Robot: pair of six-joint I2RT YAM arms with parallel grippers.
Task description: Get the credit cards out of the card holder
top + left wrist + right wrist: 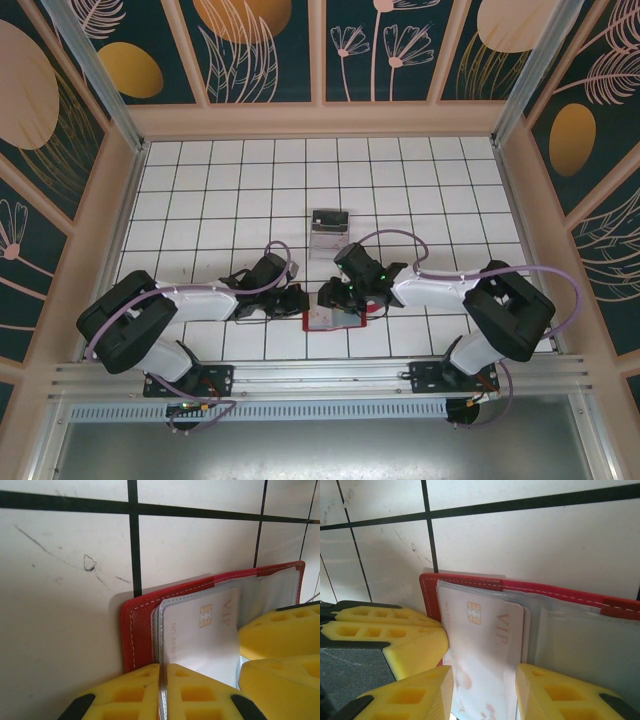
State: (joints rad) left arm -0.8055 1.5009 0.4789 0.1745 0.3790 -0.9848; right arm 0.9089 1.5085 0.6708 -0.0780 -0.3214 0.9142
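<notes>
You are working near the front edge of the white tiled table point(220, 190), where the red folding card holder point(335, 320) is lying open and flat between your two arms. Your left end effector point(161, 690) is clamping fully shut on the thin silvery edge of the holder's clear pocket leaf; you cannot tell whether a card's edge is caught in that pinch too. A pale rectangular credit card point(480, 630), bearing a gold chip and the letters VIP, is sitting in that pocket against the red cover. Your right end effector point(485, 680) is standing partly open, its yellow fingers point(420, 692) hanging over the card to either side; whether they are pressing on it is not clear. A small clear plastic box point(328, 228) is sitting farther back, well apart from the holder.
</notes>
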